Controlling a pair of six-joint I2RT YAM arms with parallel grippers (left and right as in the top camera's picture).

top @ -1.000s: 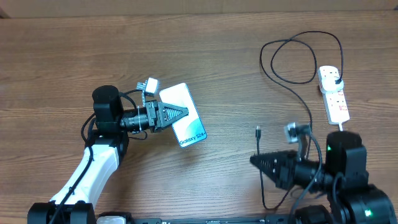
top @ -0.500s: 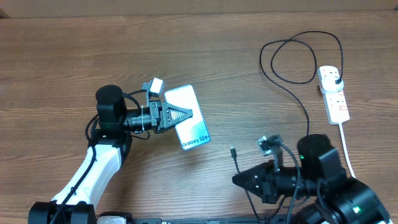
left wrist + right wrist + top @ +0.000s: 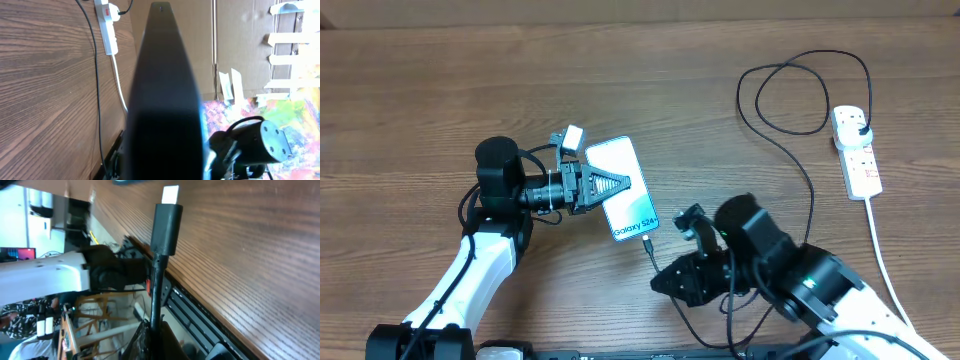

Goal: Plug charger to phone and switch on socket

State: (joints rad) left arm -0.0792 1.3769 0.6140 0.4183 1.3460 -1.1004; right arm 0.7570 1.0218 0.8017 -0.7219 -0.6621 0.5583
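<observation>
Left gripper [image 3: 618,184]: closed on the phone [image 3: 632,205], held centre-left in the overhead view, screen toward the camera.
Right gripper [image 3: 660,281]: closed on the charger [image 3: 809,190], just behind its connector tip [image 3: 647,243], lower centre of frame.
Phone axis: runs from upper left to lower right, and its lower short edge faces my right gripper.
Key relation: the tip lies just beside that lower edge, up and left of my right fingers. I cannot tell whether they touch.
Connector axis: in my right wrist view it stands straight out, metal end forward.
Nearer arm: right inserts, left braces.
Socket [image 3: 856,152]: upper right, well apart from both grippers and nearer my right arm. Its switch state is too small to read.
</observation>
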